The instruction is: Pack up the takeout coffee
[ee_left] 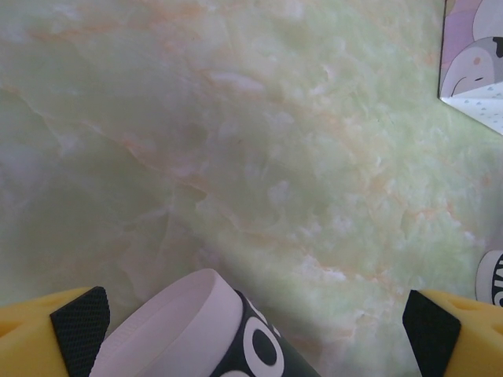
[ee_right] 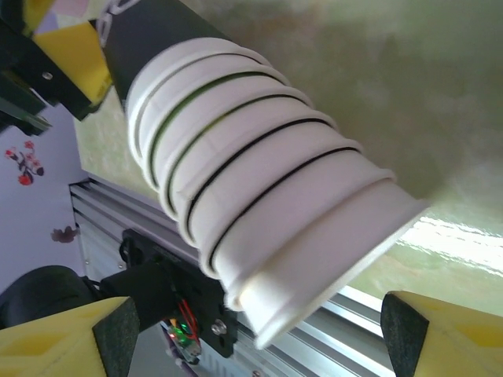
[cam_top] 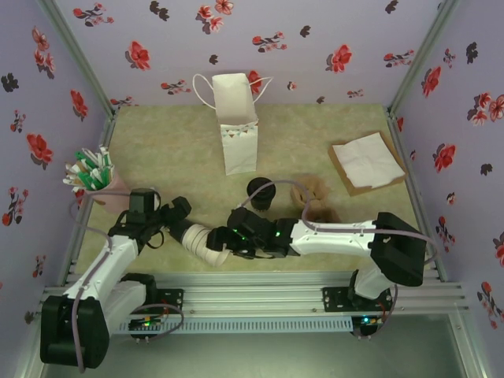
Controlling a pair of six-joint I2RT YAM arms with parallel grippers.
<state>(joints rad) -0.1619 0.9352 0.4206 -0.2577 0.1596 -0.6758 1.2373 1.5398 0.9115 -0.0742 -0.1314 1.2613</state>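
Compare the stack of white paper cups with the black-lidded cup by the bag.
The stack of nested white paper cups lies on its side, rims open; the black-lidded paper cup stands upright, alone and capped. The stack lies farther from the white paper bag than the lidded cup. Both are paper cups bearing lettering.

white letters on cup stack [ee_left: 196, 334], white letters on takeout coffee [ee_left: 493, 276], both cropped, unreadable

tabletop [cam_top: 173, 150]: pale green marble, orange veins
walls [cam_top: 331, 31]: lilac, red and black flowers
bag [cam_top: 239, 134]: white
cups [ee_right: 267, 196]: cream
coffee [cam_top: 261, 191]: black lid
right gripper [ee_right: 259, 326] fingers [ee_right: 55, 345]: yellow, tipped black
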